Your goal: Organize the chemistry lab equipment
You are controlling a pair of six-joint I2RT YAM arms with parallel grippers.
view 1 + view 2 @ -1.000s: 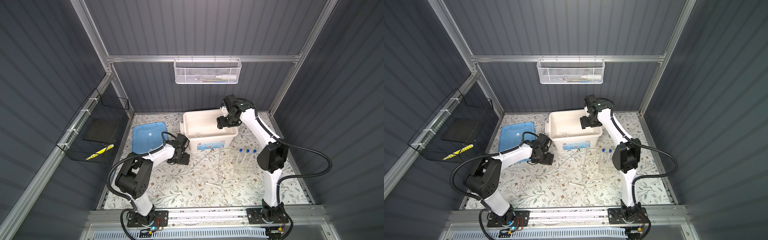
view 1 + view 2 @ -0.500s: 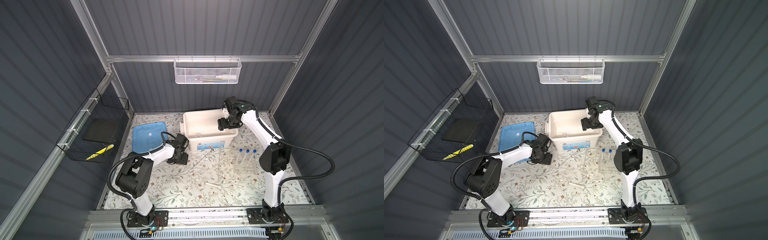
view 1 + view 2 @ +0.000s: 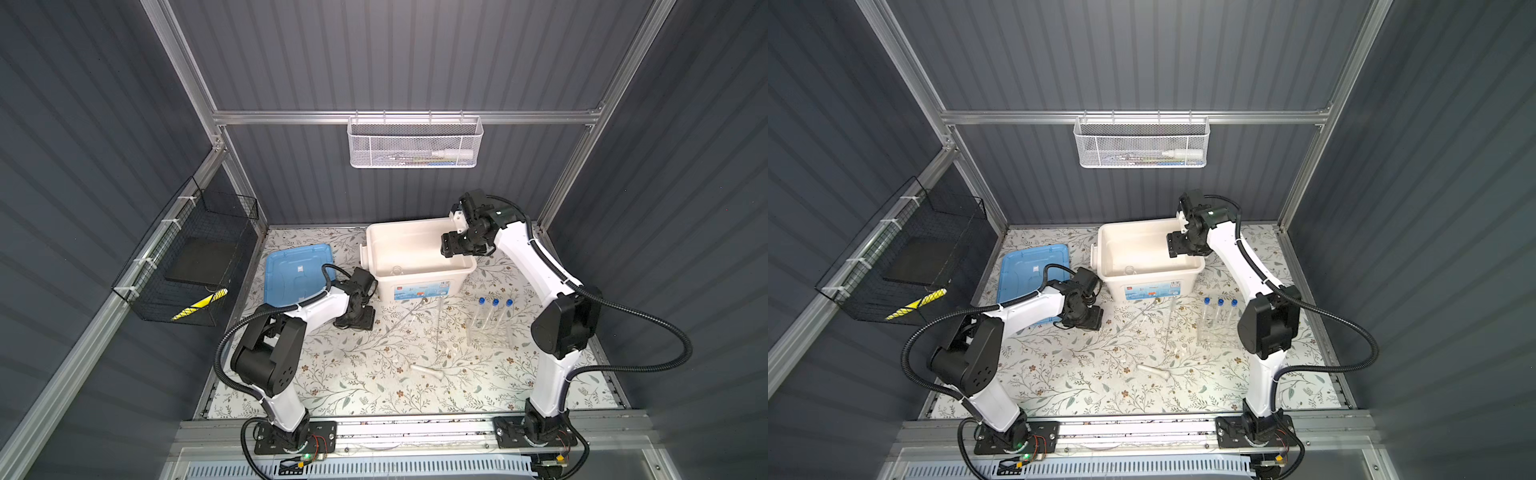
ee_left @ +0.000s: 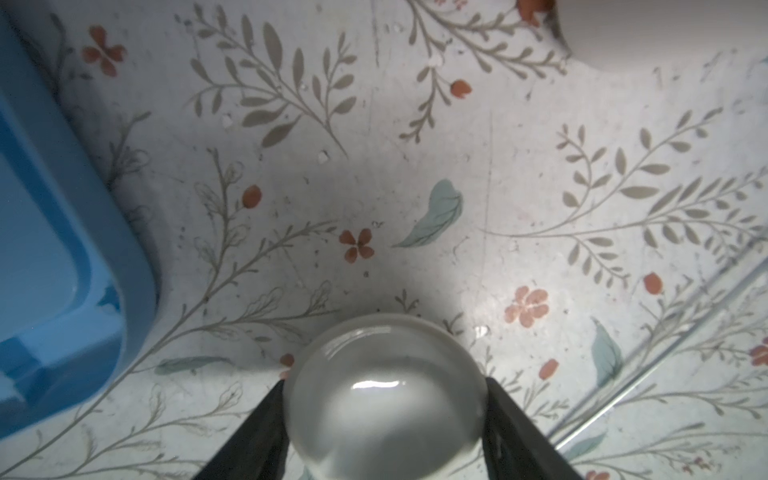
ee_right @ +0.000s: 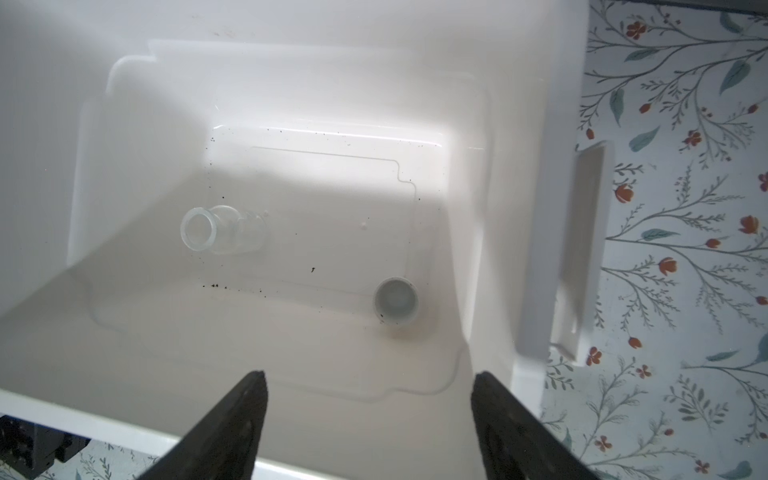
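Beside the flat blue plastic lid (image 3: 297,274), the left gripper (image 4: 385,384) presses its jaws against both sides of a small round white bowl (image 4: 386,415). The right gripper (image 5: 370,375) hangs wide apart, empty, over the big white plastic tub (image 3: 386,286) — inside, a small clear beaker (image 5: 220,235) lies tipped over and a second small white bowl (image 5: 395,301) stands upright. Rightward, three slim blue-capped test tubes (image 3: 494,311) stand in the clear plastic rack (image 3: 488,336).

Inside the white tub (image 5: 291,353) the floor is mostly open; a tipped clear beaker (image 5: 220,232) and small white bowl (image 5: 395,300) obstruct. In front of it, thin rods (image 3: 409,312) cross the surface (image 3: 353,374).
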